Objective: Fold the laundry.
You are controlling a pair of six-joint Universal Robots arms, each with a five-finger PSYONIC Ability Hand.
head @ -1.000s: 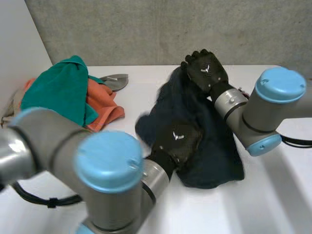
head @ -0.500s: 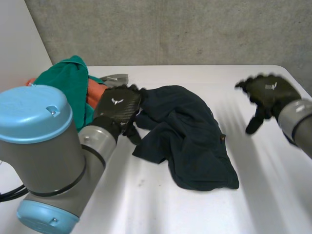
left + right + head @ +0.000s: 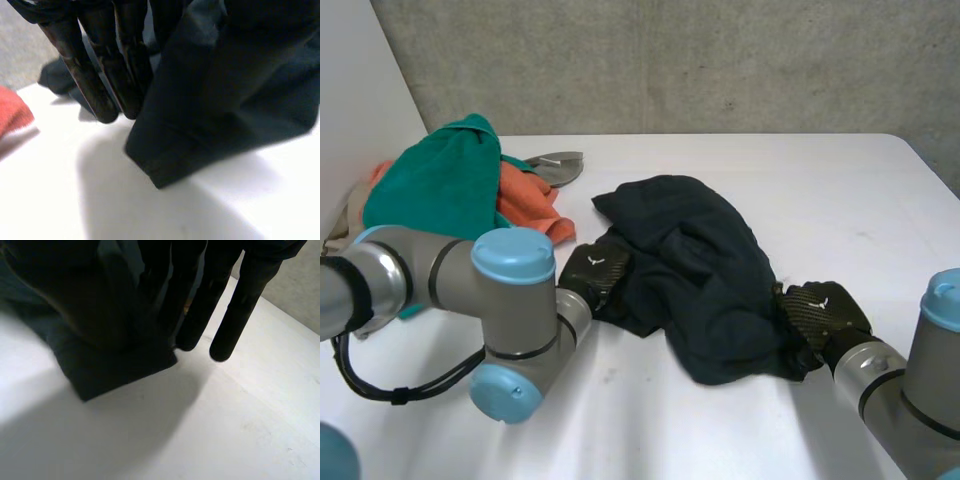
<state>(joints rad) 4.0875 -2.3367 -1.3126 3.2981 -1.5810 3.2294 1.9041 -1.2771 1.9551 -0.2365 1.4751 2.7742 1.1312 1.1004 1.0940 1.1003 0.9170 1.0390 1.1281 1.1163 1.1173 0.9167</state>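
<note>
A crumpled dark blue cloth lies in a heap in the middle of the flat white table. The black left hand is at the cloth's left edge, on the side near the robot. Seen from the left wrist, its long fingers are straight and point down at the table. A fold of the dark blue cloth is pinched beside them, and the hem corner hangs just above the table. The black right hand is at the cloth's right edge, down at the near corner. Seen from the right wrist, its fingers are straight too, and they nip a bunch of the cloth with one corner hanging low over the table. Both grey arms lie low over the table. Far off at the back left is a pile with a soft green cloth on top of an orange cloth.
</note>
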